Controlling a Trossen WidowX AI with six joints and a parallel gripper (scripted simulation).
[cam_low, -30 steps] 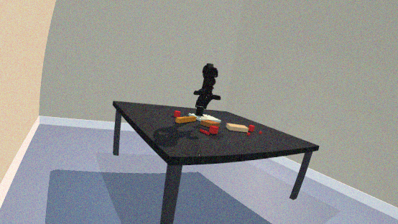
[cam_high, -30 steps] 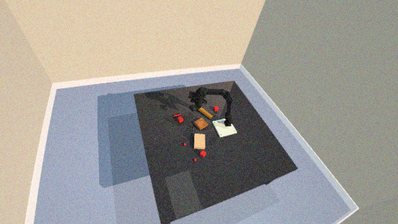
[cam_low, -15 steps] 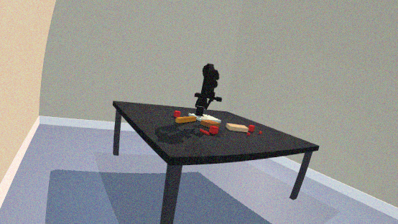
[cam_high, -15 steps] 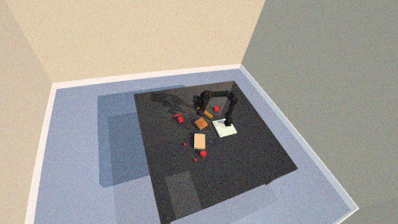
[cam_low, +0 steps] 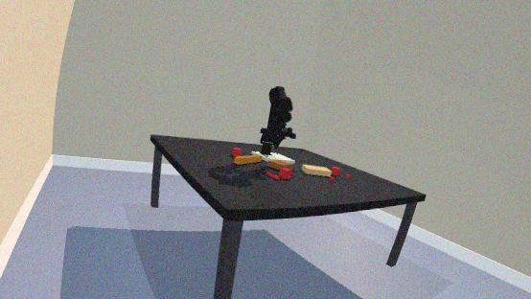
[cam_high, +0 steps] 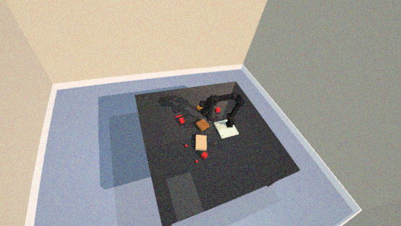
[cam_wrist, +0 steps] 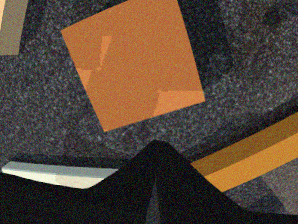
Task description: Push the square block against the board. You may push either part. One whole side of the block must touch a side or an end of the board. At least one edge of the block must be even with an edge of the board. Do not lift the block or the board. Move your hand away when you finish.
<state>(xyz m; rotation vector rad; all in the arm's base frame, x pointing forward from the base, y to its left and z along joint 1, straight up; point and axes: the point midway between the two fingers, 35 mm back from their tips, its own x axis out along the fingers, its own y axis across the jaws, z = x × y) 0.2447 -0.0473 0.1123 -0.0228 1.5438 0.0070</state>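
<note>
The task looks barely begun. The flat orange-brown square block (cam_wrist: 133, 56) lies on the dark desk (cam_high: 246, 159) with bare surface showing along all its sides. It touches neither the long amber-yellow bar (cam_wrist: 253, 156) nor the pale tan rectangular slab (cam_high: 201, 142) on its other side, which I take to be the board. In the wrist view the block sits turned at an angle to the bar. Its nearest corner is close to the bar but separated from it by a strip of desk, so no side is flush and no edge lines up.

The black gripper (cam_wrist: 154, 152) has its fingers pressed together on nothing. Its tip hangs just beside the block's near edge, and whether it touches that edge cannot be told. What is left is the whole push: squaring the block to the slab, closing the gap, evening an edge, then drawing the arm off.

Much is hard to read. From above, the arm covers most of the amber bar, leaving only one end visible, so its length and heading are unclear there. The wrist view cuts off both the bar and the tan slab at the picture's borders. In the side view the pieces overlap with small red cubes (cam_high: 182, 120) and the white base plate (cam_high: 226, 130), too small to judge gaps
</note>
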